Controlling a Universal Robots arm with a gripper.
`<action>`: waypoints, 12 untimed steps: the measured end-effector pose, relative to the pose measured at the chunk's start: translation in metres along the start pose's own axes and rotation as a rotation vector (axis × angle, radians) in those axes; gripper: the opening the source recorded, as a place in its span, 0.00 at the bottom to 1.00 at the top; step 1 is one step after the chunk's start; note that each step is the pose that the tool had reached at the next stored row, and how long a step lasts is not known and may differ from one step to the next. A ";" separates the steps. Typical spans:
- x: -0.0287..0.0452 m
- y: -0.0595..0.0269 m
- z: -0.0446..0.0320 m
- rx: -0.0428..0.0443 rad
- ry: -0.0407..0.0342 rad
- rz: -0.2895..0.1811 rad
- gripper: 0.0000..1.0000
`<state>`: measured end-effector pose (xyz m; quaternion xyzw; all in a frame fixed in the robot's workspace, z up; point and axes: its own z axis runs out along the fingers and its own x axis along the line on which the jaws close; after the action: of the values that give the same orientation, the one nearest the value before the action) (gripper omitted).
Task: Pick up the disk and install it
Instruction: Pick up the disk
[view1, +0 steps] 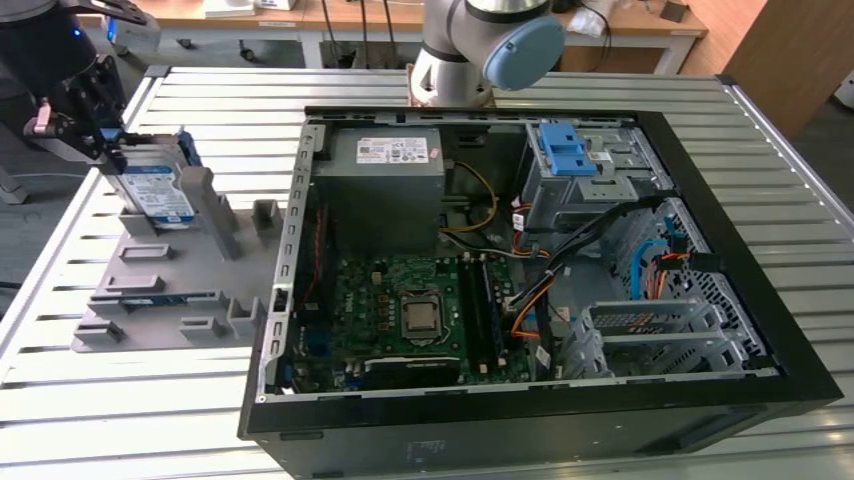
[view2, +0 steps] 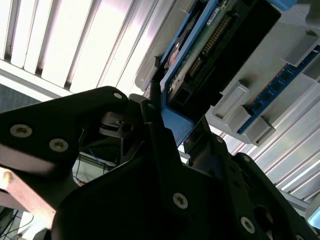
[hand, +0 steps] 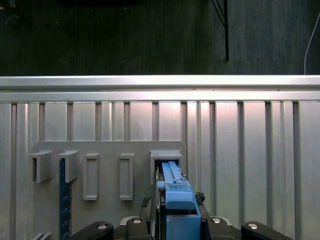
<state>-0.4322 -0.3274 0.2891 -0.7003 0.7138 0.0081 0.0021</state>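
The gripper (view1: 112, 148), matte black w/ bolted plates, is opening at the top edge of the disk (view1: 151, 192); in the second wrist view its fingers (view2: 160, 140) are around the blue plastic rail. The disk, a flat silver rectangle w/ a white-and-blue label, stands upright in a slot of the grey moulded fixture (view1: 174, 290) at the exterior view's left, well apart from the open black PC case (view1: 747, 330). Fixture & case sit on a ribbed aluminium table (view1: 227, 90); label print is too small to read.
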 end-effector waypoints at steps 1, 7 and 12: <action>0.0000 0.0000 0.0000 -0.0001 0.0000 0.000 0.44; 0.0000 0.0000 0.0000 -0.0001 0.0002 0.000 0.36; 0.0000 0.0000 0.0000 -0.0001 0.0001 0.000 0.36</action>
<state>-0.4322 -0.3274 0.2891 -0.7003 0.7138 0.0081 0.0020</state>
